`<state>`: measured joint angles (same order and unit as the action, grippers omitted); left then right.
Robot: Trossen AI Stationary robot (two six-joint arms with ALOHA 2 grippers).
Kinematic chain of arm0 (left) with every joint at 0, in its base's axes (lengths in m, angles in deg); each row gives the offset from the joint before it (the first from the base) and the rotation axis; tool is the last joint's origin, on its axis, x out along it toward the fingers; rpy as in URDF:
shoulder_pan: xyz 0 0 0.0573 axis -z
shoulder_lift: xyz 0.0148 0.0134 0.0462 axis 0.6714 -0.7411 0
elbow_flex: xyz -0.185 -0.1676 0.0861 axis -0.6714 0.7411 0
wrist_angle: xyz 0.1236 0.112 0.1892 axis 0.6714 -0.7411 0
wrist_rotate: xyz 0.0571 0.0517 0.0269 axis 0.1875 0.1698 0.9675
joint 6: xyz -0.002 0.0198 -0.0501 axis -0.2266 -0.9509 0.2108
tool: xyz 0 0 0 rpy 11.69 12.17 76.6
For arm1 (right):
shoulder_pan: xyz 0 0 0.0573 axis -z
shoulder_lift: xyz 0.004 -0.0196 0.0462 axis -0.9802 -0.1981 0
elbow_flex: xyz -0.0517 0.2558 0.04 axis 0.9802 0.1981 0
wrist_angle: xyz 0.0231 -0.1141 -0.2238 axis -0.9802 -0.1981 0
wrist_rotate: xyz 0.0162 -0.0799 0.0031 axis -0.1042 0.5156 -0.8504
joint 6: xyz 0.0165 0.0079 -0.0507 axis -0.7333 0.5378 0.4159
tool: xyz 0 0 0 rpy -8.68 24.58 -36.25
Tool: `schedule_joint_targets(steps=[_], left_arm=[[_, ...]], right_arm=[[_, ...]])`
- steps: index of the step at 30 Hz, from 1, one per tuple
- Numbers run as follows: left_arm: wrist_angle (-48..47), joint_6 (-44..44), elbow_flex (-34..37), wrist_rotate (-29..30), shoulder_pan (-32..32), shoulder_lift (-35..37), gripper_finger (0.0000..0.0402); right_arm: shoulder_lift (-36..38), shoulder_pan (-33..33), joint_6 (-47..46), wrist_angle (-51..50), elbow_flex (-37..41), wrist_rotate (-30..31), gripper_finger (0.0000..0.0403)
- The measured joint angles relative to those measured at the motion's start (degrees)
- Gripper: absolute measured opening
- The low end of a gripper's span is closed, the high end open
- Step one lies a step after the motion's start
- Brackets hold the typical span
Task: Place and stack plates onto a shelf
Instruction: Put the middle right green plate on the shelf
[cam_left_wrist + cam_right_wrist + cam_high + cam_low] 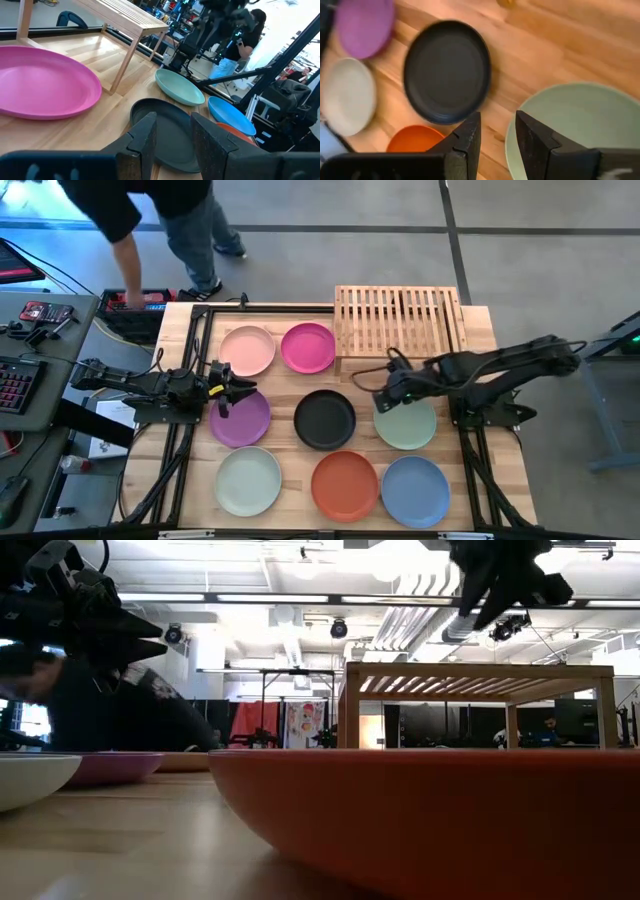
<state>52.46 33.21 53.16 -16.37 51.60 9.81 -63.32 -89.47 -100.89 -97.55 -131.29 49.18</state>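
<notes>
Eight round matte shallow plates lie flat on the light wooden tabletop [470,470], none on another. At the far row sit the pale pink plate [247,350] and the magenta plate [308,347], just beside each other. In the middle row lie the purple plate [241,419], the black plate [325,419] and the sage green plate [405,423]. The near row holds the off-white plate [248,482], the orange-red plate [345,485] and the blue plate [415,490], the last two nearly touching.

The shelf, a low rack of light bamboo slats [400,320], stands at the far edge of the table, just right of the magenta plate and beyond the green one. No plate rests on it.

The left gripper [228,391] hangs above the far edge of the purple plate, near the pink one, its two dark fingers [145,137] parted by a narrow gap with nothing between them. The right gripper [385,388] hovers over the bare wood between the black and green plates, just in front of the shelf; its fingers [470,137] likewise stand slightly apart and empty.

Beyond the table's far left corner a person in dark top and jeans [160,220] reaches down into a black-and-red crate beside the table.
</notes>
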Motion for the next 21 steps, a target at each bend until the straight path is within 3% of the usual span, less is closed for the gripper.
schedule_joint_targets(steps=[12,21], left_arm=[[0.01,0.00,0.00,0.00,-0.02,0.01,0.0108],[0.00,0.00,0.00,0.00,-0.01,0.02,0.0108]], right_arm=[[-12.25,-0.34,-7.09,0.74,0.00,-7.36,0.0103],[-18.27,-2.39,-12.68,1.01,-0.02,-7.33,0.0103]])
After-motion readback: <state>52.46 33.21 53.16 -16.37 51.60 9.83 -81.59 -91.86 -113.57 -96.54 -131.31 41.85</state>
